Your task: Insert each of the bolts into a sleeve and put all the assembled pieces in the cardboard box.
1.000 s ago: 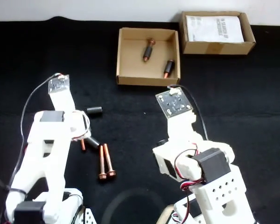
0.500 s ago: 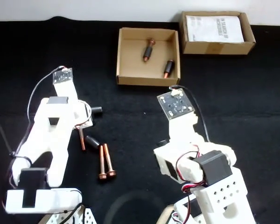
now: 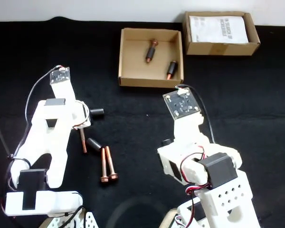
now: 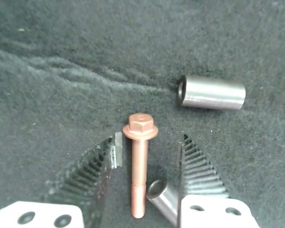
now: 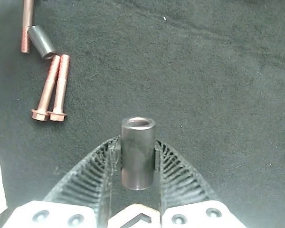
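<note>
Bolts: you see a copper-coloured hexagon-head metal bolt, smooth with a soft shine; its threaded end looks rougher.
Sleeves: the short grey metal sleeve tube is smooth and half glossy; the dark grey metal sleeve tube looks duller to you.
Table cover: the black cloth table cover is matt and fuzzy, like felt.
Box: the open brown cardboard box is matt, plain paper board.
Fingers: the black ribbed plastic fingers of the left gripper are matt.
Arms: the white plastic arm shells are smooth, slightly glossy.
</note>
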